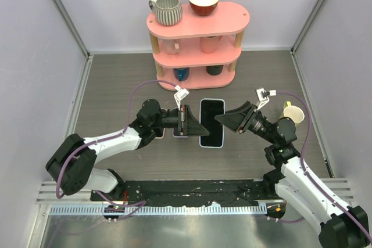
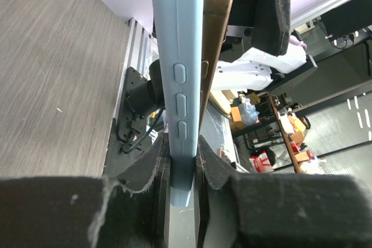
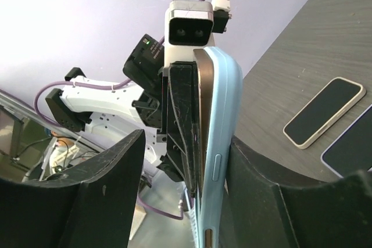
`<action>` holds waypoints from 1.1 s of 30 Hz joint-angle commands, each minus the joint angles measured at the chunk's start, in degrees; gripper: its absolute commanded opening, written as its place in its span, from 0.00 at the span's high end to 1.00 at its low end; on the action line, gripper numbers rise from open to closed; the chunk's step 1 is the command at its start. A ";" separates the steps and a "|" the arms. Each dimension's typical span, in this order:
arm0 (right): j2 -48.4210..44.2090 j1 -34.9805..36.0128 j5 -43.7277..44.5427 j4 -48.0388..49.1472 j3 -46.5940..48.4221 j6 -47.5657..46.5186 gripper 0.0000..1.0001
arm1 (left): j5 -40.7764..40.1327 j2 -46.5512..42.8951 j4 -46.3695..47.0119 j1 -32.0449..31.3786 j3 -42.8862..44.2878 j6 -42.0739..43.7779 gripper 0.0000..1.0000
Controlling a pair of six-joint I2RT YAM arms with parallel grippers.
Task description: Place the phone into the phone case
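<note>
1. While pinched at one end by the left gripper (image 2: 183, 169), phone case (image 2: 177, 56) stands on edge over the middle of the surface (image 1: 116, 85), just right of a second phone (image 1: 212, 123) lying flat.
2. Phone (image 2: 218, 39) laid against the case's open face; end by the left jaws looks seated, opposite end splayed away, so judged not fully snapped in.
3. Left jaws clamped on the case end; right gripper (image 3: 185, 143) jaws spread, straddling the pair, contact unclear.
4. Handling guess: case soft, rubbery, flexes under squeeze; phone stiff, slick-edged, glass-faced, fairly light.
5. Best hold: flat faces near the loose end, squeezing face-to-back; avoid side buttons and case lip, else corner may pop out.
</note>
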 commanded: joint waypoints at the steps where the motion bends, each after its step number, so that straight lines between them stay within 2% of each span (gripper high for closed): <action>1: 0.36 0.28 3.74 -1.47 6.74 2.57 0.39 | 2.01 -1.35 1.33 -0.22 -1.94 3.71 0.99; 7: 2.74 0.19 5.06 0.72 9.55 6.00 0.48 | 2.27 -1.97 -1.57 -0.31 -1.95 6.70 1.00; 15: 5.99 0.01 4.98 0.90 12.63 6.88 0.49 | 2.89 -1.97 -2.36 -0.74 -1.95 7.85 1.00; 18: 6.61 0.01 4.45 4.57 11.94 7.49 0.63 | 3.15 -1.79 -2.63 -0.74 -1.77 7.76 1.00; 19: 6.78 0.01 4.28 5.29 11.85 7.41 0.72 | 3.15 -1.70 -2.71 -0.74 -1.68 7.67 1.00; 22: 7.75 0.01 2.17 6.08 11.76 6.19 0.88 | 3.33 -1.27 -3.50 -0.74 -1.07 7.06 1.00; 25: 8.54 0.01 -0.03 6.00 11.50 4.60 0.97 | 3.77 -1.18 -3.59 -0.74 -0.54 5.57 0.99; 29: 8.72 0.01 -0.65 6.61 10.35 4.16 0.99 | 3.68 -1.00 -1.93 -0.74 -0.45 3.46 0.80; 30: 8.80 0.01 -0.65 6.79 10.18 4.24 0.99 | 3.68 -1.00 -1.14 -0.74 -0.54 2.84 0.81; 31: 8.89 0.01 -0.74 6.79 10.09 4.24 0.97 | 3.68 -0.57 0.78 -0.74 -0.63 1.45 0.90; 33: 8.89 0.02 -1.61 5.65 10.35 4.07 0.82 | 3.77 0.05 2.38 -0.74 -0.80 0.12 1.00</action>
